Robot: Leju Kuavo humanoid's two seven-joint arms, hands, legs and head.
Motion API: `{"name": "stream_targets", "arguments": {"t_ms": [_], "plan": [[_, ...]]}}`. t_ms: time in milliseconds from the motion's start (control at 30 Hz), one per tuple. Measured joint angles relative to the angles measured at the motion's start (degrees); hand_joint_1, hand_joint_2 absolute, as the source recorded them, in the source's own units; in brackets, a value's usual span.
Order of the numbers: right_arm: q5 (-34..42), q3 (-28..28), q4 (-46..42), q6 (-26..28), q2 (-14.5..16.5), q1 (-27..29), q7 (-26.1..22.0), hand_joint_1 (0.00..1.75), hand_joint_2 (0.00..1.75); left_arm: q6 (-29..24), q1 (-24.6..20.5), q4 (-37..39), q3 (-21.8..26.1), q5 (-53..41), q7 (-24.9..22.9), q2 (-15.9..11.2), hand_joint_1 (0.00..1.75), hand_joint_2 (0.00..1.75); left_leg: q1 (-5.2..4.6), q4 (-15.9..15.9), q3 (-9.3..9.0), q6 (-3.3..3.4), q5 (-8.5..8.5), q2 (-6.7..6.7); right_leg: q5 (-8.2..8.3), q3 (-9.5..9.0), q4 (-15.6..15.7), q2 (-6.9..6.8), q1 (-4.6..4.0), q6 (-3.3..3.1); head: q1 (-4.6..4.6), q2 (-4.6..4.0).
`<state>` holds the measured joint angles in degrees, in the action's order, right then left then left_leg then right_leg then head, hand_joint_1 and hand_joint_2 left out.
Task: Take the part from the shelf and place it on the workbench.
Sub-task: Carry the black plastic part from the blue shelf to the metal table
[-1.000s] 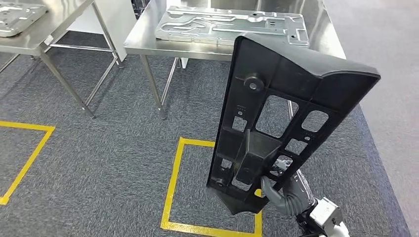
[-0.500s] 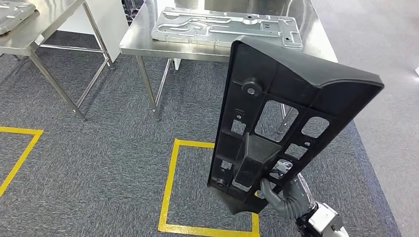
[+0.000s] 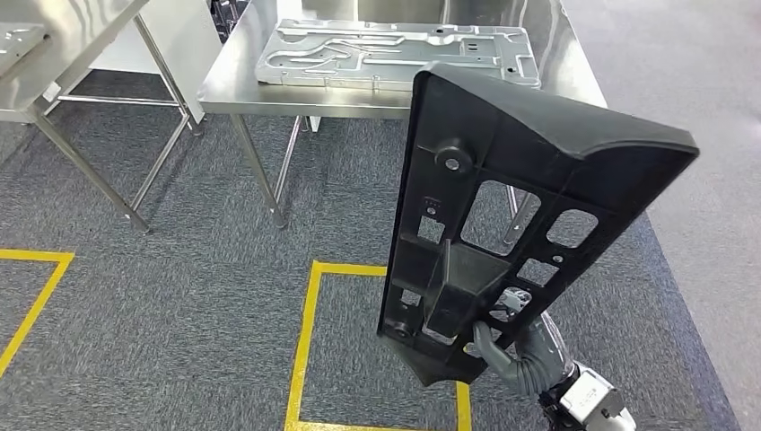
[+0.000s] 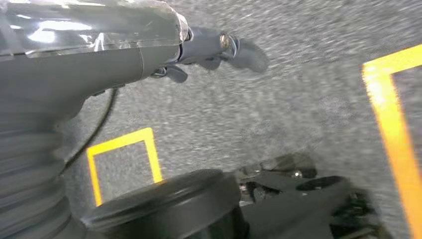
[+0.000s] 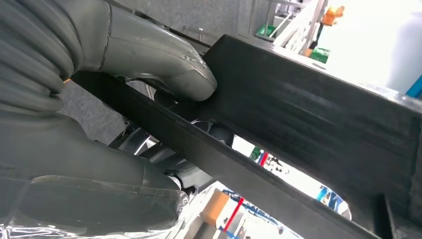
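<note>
- The right robot hand (image 3: 513,352) grips a long black plastic part (image 3: 511,215) near its lower end; in the head view a grey finger curls over the part's lower edge and up into one of its cut-outs.
- In the right wrist view the thick grey thumb (image 5: 164,59) presses flat against a black rib of the part (image 5: 298,119), with the rest of the hand on the other side of that rib (the darker fingers are mostly hidden behind it).
- The part stands nearly upright, leaning a little to the right, its ribbed and perforated back toward the camera and its wider flared end on top.
- It is held in the air above the grey carpeted floor (image 3: 179,269), over a square of yellow tape (image 3: 310,341), and its upper end overlaps the near edge of the steel tabletop (image 3: 224,85) in the picture.
- A pressed silver metal panel (image 3: 395,54) lies flat on that tabletop.
- The left robot hand (image 4: 209,50) hangs over the carpet holding nothing; its fingers look loosely curled, though blur makes it hard to tell how far apart they are.
</note>
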<state>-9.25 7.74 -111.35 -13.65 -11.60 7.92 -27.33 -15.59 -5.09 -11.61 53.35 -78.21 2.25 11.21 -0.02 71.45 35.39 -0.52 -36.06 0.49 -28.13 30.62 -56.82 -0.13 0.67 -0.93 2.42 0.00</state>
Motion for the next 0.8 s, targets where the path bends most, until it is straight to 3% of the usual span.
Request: {"name": "stream_targets", "arguments": {"t_ms": [33,67,133,167,200,333,400,500,533,567,600,667,700,733,800], "plan": [[0.01,0.02,0.04,-0.05,0.01,0.00,-0.01,1.75,1.75,0.02,-0.18,0.00,0.05,0.10,0.04,-0.02,0.00,1.75,0.02,2.31,1.98,-0.06,0.17,0.00,-0.55,-0.64,0.00,0.07,-0.04,-0.01,0.00,0.00],[0.01,0.05,0.08,-0.13,0.01,0.01,-0.02,1.75,1.75,0.04,-0.36,0.00,0.09,0.16,0.08,-0.04,0.00,1.75,0.02,2.42,2.94,-0.03,1.70,0.00,-1.16,-1.45,-0.01,0.18,-0.05,0.02,0.00,0.00],[0.02,0.10,0.12,-0.31,0.01,0.00,-0.08,1.75,1.75,0.05,-0.27,0.00,0.11,0.19,0.03,-0.04,0.00,1.75,-0.02,-3.46,2.02,0.40,7.64,-0.03,-2.52,-3.33,0.03,0.45,-0.09,0.16,0.00,0.00],[0.03,0.12,0.17,-0.41,0.02,-0.04,-0.15,1.75,1.75,0.05,-0.12,0.00,0.14,0.20,0.02,-0.08,0.00,1.75,-0.18,-6.58,1.16,0.76,10.07,-0.14,-3.14,-4.01,0.06,0.59,-0.15,0.33,-0.01,0.00],[0.02,0.13,0.24,-0.51,0.02,-0.08,-0.20,1.75,1.75,0.05,0.02,0.01,0.19,0.22,0.03,-0.11,0.00,1.75,-0.34,-9.20,0.40,1.11,11.45,-0.23,-3.57,-4.35,0.08,0.75,-0.20,0.59,-0.01,0.00],[0.02,0.23,0.40,-0.65,0.07,-0.16,-0.33,1.75,1.75,0.04,0.07,0.01,0.32,0.12,0.13,-0.18,0.00,1.75,-0.53,-13.42,-1.60,2.32,10.00,-0.45,-3.46,-4.17,-0.25,0.82,-0.08,2.06,-0.01,0.00],[0.00,0.30,0.40,-0.63,0.09,-0.36,-0.37,1.75,1.75,0.03,0.12,0.01,0.33,-0.03,0.18,-0.16,0.00,1.75,-0.11,-14.72,-3.32,2.85,9.61,-0.57,-3.45,-2.77,-3.64,0.66,0.01,2.61,-0.02,0.00],[-0.04,0.36,0.44,-0.62,0.10,-0.43,-0.40,1.75,1.75,0.03,0.35,0.02,0.34,-0.22,0.15,-0.16,0.00,1.75,0.12,-15.48,-5.31,3.06,8.48,-0.57,-6.72,4.22,-13.47,0.52,0.28,3.31,-0.01,0.00],[-0.05,0.38,0.47,-0.61,0.10,-0.39,-0.40,1.75,1.75,0.04,0.45,0.02,0.34,-0.26,0.13,-0.17,0.00,1.75,0.15,-15.48,-5.99,3.00,7.91,-0.58,-7.52,6.39,-15.44,0.49,0.41,3.50,-0.01,0.00],[-0.07,0.40,0.49,-0.61,0.10,-0.35,-0.39,1.75,1.75,0.05,0.56,0.02,0.35,-0.30,0.08,-0.17,0.00,1.75,0.19,-15.48,-6.82,2.89,7.28,-0.60,-7.24,7.69,-15.67,0.46,0.53,3.66,-0.02,0.00],[-0.07,0.41,0.50,-0.60,0.10,-0.31,-0.39,1.75,1.75,0.07,0.66,0.02,0.35,-0.34,0.03,-0.17,0.00,1.75,0.25,-15.48,-7.81,2.74,6.59,-0.63,-5.76,8.06,-14.07,0.42,0.64,3.79,-0.02,0.00],[-0.07,0.42,0.53,-0.58,0.10,-0.19,-0.40,1.75,1.75,0.11,0.84,0.02,0.37,-0.39,-0.07,-0.17,0.00,1.75,0.40,-15.47,-9.86,2.27,5.09,-0.64,0.13,7.03,-7.41,0.12,0.75,3.88,-0.03,0.00],[-0.08,0.44,0.59,-0.54,0.12,-0.12,-0.41,1.75,1.75,0.13,0.87,0.02,0.38,-0.40,-0.10,-0.18,0.00,1.75,0.42,-15.46,-10.59,1.95,4.39,-0.66,2.27,6.52,-4.54,-0.15,0.64,3.71,-0.05,0.00],[-0.11,0.46,0.64,-0.45,0.14,0.00,-0.43,1.75,1.75,0.15,0.86,0.02,0.39,-0.42,-0.13,-0.20,0.00,1.75,0.42,-15.57,-11.04,1.54,3.76,-0.66,3.71,6.21,-2.84,-0.36,0.44,3.27,-0.06,0.00],[-0.15,0.50,0.68,-0.17,0.22,0.28,-0.49,1.75,1.75,0.17,0.76,0.02,0.40,-0.44,-0.20,-0.22,0.00,1.75,0.36,-15.56,-11.78,0.70,3.26,-0.56,3.47,5.92,-2.15,-0.33,0.08,2.07,-0.09,0.00]]}}
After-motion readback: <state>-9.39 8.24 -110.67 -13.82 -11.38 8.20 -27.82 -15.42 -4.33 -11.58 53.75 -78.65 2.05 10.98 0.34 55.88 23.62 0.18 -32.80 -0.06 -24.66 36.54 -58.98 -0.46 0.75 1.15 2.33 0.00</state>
